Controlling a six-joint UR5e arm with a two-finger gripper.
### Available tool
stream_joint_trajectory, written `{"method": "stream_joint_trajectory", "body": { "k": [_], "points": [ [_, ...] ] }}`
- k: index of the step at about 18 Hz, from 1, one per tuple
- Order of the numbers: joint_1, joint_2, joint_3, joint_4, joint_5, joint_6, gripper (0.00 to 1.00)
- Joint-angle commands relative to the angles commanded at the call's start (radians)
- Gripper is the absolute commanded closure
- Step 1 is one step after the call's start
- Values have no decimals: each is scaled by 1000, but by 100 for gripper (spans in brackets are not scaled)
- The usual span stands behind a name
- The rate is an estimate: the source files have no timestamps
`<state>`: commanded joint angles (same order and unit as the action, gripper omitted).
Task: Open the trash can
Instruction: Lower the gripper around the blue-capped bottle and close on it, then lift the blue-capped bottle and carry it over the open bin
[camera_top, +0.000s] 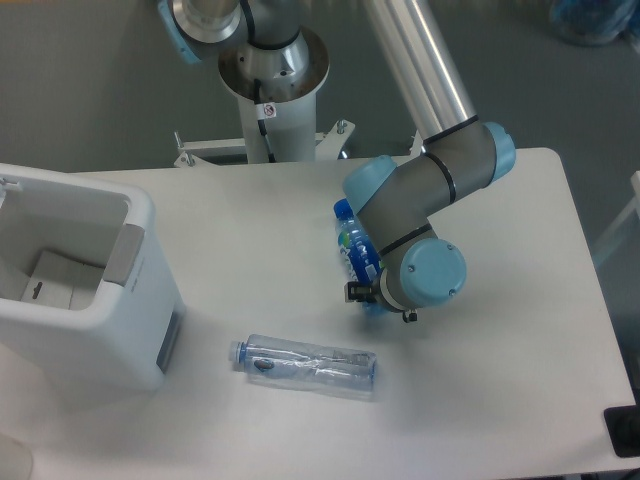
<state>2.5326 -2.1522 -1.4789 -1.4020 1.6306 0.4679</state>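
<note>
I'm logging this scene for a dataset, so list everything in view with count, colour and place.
Large white plastic box-shaped trash can: one, white with grey latch tab and grey front panel, left edge of the table, interior visible.
Clear plastic bottle with blue cap: one, transparent, lying on its side near the table's front centre.
Blue-capped bottle with blue-green label: one, at table centre, partly hidden by the arm.
White table: one, under everything.
Robot arm: one, silver and light blue.
Gripper: one, dark, at the blue-capped bottle's lower end; jaw state unclear.
</note>
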Motion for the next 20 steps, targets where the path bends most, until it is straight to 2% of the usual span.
{"method": "stream_joint_trajectory", "body": {
  "k": [4,8,13,15,18,20],
  "points": [
    [0,23,26,-8,-11,2,26],
    [8,70,54,-3,-44,5,25],
    [32,149,91,26,-165,77,25],
    [38,173,100,79,-211,89,25],
    [38,212,106,204,-300,95,24],
    [38,232,120,248,-371,94,24]
  ]
}}
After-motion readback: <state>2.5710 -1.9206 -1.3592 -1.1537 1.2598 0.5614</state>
